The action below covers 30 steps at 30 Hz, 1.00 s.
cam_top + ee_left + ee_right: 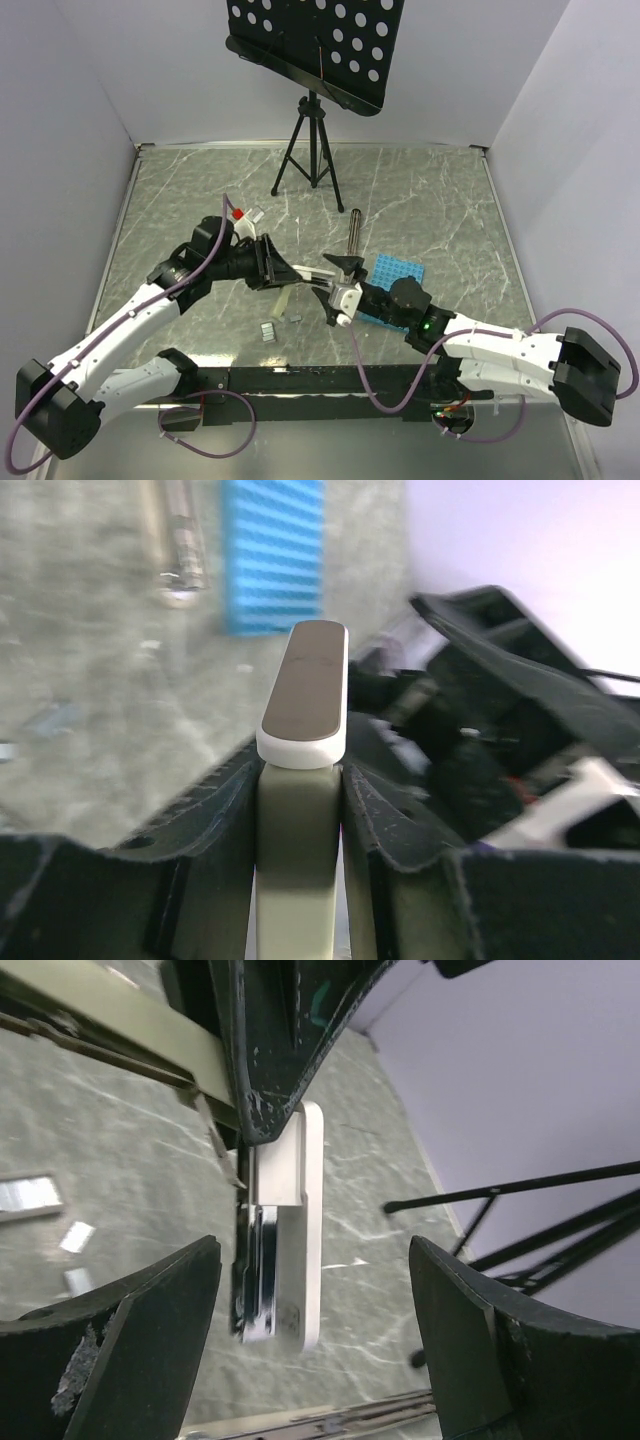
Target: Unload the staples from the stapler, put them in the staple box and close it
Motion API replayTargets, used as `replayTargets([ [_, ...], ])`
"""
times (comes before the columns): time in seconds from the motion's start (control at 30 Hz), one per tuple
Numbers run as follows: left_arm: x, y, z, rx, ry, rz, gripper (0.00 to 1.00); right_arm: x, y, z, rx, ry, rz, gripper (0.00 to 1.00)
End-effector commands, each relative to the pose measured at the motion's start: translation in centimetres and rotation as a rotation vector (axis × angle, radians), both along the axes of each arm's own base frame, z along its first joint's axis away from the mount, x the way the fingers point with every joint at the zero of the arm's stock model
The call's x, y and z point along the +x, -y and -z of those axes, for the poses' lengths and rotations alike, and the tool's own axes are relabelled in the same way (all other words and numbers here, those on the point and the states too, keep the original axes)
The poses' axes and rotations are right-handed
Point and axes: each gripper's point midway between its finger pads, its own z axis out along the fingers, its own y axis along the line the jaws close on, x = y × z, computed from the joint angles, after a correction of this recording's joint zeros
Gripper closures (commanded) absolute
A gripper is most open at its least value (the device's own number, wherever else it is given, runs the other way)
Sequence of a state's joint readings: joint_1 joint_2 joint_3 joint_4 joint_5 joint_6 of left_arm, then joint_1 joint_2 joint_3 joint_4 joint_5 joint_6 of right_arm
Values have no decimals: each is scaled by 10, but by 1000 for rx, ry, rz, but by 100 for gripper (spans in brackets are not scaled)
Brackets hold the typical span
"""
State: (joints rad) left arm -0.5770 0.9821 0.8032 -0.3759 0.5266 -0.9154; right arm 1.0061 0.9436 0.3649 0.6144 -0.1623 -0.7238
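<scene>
L jaws clamp stapler (305, 695); R jaws wide open, prob. not touching it.

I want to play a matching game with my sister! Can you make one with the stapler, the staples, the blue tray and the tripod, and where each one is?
Things:
1. stapler
2. staples
3. blue tray
4. tripod

Places:
A. standing at the far end of the table
B. lying loose on the table, near the arms' bases
C. gripped in the left pincer
D. flat on the table beside the metal bar

Pairs: 1-C, 2-B, 3-D, 4-A
</scene>
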Motion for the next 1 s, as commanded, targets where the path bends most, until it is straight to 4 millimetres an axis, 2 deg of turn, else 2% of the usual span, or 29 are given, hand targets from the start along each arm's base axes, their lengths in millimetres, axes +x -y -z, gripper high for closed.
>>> replayTargets([
  [0.0,-14,20,-35,-232,-74,66,99,11,4,-22,-4,188,98,19],
  [0.17,-15,22,-27,-255,-142,55,99,3,-3,-17,-62,271,112,21],
  [0.37,-14,23,-39,-294,-155,40,99,6,-6,-7,-107,310,156,25],
  [0.47,-18,24,-39,-309,-183,51,99,10,-5,-3,-124,325,188,35],
  [0.5,-18,24,-39,-312,-190,51,99,11,-5,-4,-118,333,203,45],
  [0.67,-20,23,-39,-319,-204,47,99,16,5,-11,-78,372,275,69],
  [0.7,-20,22,-39,-319,-205,54,98,15,5,-13,-68,372,272,78],
  [0.73,-18,22,-41,-321,-197,55,96,14,4,-12,-68,367,266,83],
  [0.8,-15,20,-38,-298,-201,49,84,13,2,-9,-70,345,253,96],
  [0.83,-6,17,-43,-281,-152,34,80,13,0,-3,-95,332,246,100],
  [0.87,-4,14,-37,-244,-174,19,71,14,0,-3,-87,314,247,100],
  [0.97,16,3,-45,-202,-101,-8,52,11,-6,6,-99,250,220,100],
])
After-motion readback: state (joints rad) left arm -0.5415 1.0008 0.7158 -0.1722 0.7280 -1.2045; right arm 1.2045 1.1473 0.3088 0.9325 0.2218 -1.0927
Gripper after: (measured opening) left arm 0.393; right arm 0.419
